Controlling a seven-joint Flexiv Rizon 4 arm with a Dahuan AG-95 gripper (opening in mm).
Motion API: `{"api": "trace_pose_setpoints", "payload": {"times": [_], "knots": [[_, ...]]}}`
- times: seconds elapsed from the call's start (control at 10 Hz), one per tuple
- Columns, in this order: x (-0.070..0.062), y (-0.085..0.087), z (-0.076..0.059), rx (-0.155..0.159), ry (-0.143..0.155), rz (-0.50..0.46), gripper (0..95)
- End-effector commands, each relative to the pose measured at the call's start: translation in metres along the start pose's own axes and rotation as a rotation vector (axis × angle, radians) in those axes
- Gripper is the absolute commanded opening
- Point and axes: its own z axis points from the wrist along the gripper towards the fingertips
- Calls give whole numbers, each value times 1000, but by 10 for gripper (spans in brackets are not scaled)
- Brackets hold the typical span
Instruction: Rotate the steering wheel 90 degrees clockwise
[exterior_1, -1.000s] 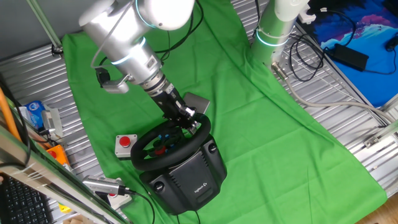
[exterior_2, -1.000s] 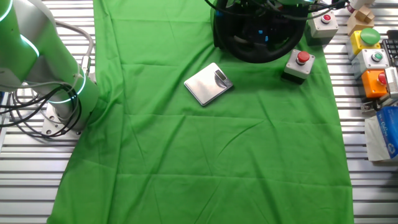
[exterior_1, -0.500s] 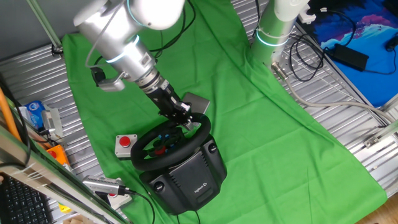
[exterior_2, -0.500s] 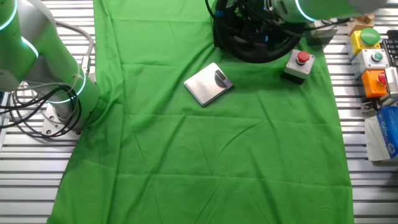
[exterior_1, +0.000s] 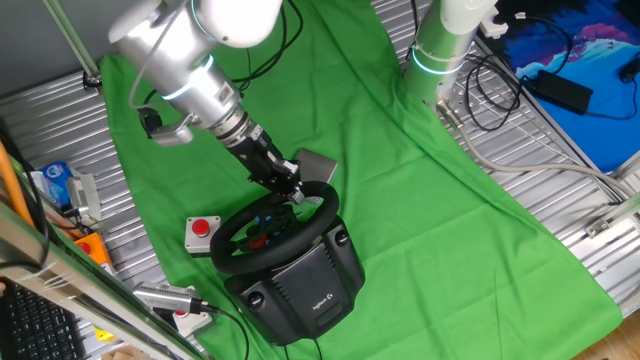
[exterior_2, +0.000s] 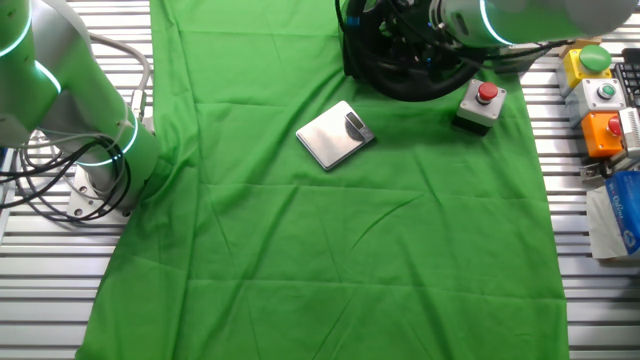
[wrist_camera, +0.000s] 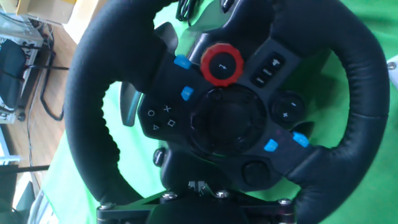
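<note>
Your steering wheel (exterior_1: 272, 232) sits near the counter (exterior_1: 560, 215) edge, beside the red-button box (exterior_1: 201, 231). The pincer (exterior_1: 291, 192) meets the rim's far side; its grip cannot be confirmed. Expect a rigid, thick, grippy rim: clamp across it.

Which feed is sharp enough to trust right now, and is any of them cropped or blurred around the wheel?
Hand view: the steering wheel fills the frame, hub buttons fairly crisp, background blurred, fingertips visible at the bottom. One fixed view: evenly lit, wheel and gripper whole and clear. The other fixed view: wheel cut off by the top edge; grey plate shows glare.
</note>
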Motion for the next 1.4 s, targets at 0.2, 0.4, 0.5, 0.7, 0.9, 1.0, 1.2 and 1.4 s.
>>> {"api": "trace_pose_setpoints", "payload": {"times": [0.2,0.4,0.5,0.7,0.9,1.0,1.2,1.4], "knots": [[9,-10,0,6,13,-28,0],[13,-14,1,22,27,-38,0],[15,-16,1,25,30,-45,0],[17,-20,4,27,37,-57,0],[19,-21,4,34,46,-65,0],[20,-21,4,35,47,-68,0],[29,-19,3,32,52,-76,0],[38,-13,7,27,51,-69,0]]}}
